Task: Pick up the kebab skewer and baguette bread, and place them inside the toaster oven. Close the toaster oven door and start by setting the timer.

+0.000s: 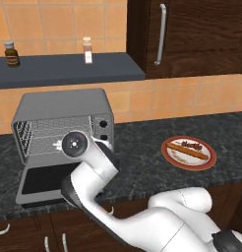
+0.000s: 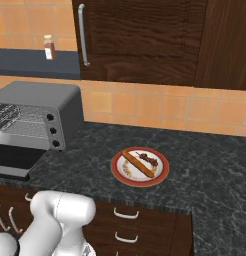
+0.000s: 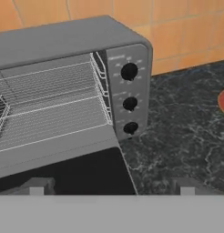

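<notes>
With the tool (image 3: pixel 112 190) open and empty before the toaster oven (image 1: pixel 64 110), the kebab skewer (image 2: pixel 147 159) and baguette bread (image 2: pixel 137 164), right of the oven, were yet to be picked, so a reach rightward was required.

1. Toaster oven (image 1: pixel 64 115) mouth gapes open; toaster oven door (image 1: pixel 46 179) lies flat, fronting it.
2. Bare counter (image 2: pixel 90 157) runs between oven and plate (image 2: pixel 140 167).
3. Wall cabinet (image 2: pixel 140 40) hangs overhead.
</notes>
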